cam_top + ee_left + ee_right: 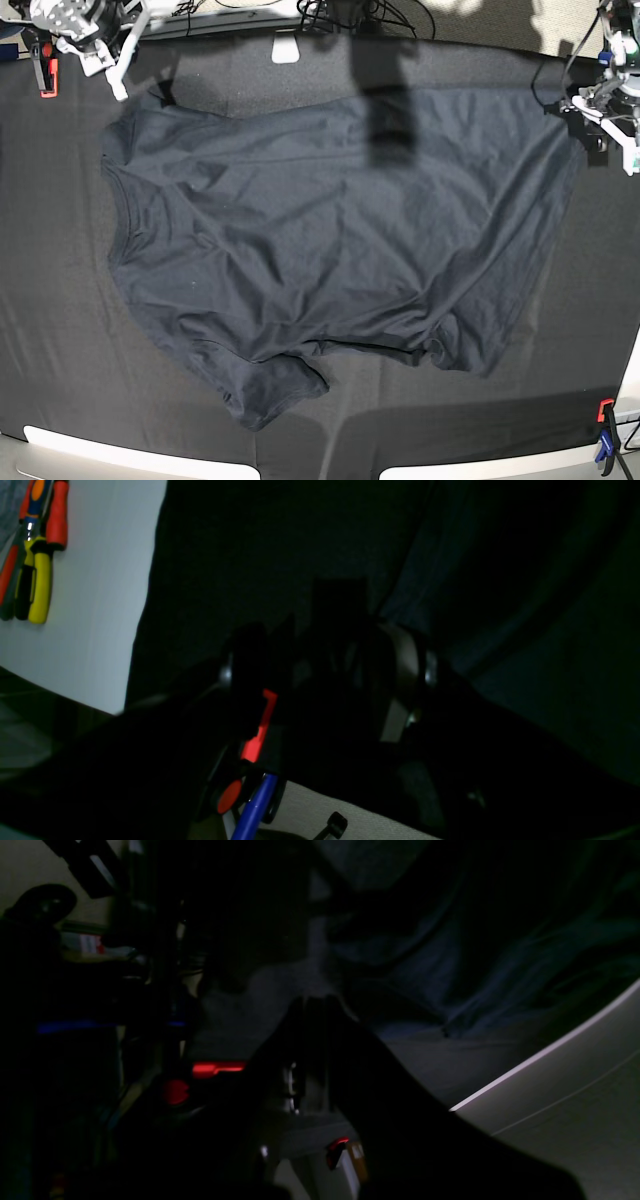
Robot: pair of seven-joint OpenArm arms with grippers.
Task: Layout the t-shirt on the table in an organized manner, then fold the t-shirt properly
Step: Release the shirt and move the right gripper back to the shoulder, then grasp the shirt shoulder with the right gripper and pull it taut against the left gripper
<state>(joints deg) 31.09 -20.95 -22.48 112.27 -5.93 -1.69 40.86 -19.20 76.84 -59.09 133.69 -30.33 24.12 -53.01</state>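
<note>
Base view: creased, soft charcoal t-shirt (330,230) lies spread.

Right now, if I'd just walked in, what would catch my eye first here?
A big dark grey t-shirt, spread but wrinkled, fills most of the black-clothed table. The two grippers sit at the far corners: the right gripper shut, the left gripper open, neither holding anything.
</note>
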